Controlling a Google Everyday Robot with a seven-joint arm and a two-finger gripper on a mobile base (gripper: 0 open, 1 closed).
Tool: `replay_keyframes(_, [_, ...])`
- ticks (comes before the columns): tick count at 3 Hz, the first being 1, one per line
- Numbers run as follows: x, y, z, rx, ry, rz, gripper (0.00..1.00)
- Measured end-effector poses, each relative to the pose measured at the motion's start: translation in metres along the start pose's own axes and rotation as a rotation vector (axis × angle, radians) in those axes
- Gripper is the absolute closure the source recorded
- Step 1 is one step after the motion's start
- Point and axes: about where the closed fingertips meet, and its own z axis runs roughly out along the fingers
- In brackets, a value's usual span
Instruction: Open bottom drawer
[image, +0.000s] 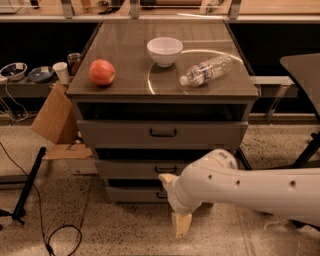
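While low, hand (173, 204) before bottom drawer (131, 194)

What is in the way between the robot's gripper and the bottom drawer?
Nothing that I can see. The gripper hangs right in front of the bottom drawer, near its middle, with its fingers apart. The robot's own arm hides the drawer's right side.

Grey cabinet (125, 52), end effector (174, 202) at bottom drawer (131, 194)
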Motion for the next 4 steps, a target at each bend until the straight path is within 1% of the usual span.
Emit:
replay_keyframes(1, [-0.003, 0.011, 0.068, -0.013, 0.015, -0.015, 0.00])
replay_keyframes(2, [-0.004, 0.010, 0.069, -0.012, 0.017, -0.019, 0.00])
replay_keyframes(3, [-0.010, 0.003, 0.079, -0.001, 0.037, -0.063, 0.00])
replay_keyframes(4, [-0.012, -0.017, 0.117, -0.006, 0.037, -0.100, 0.00])
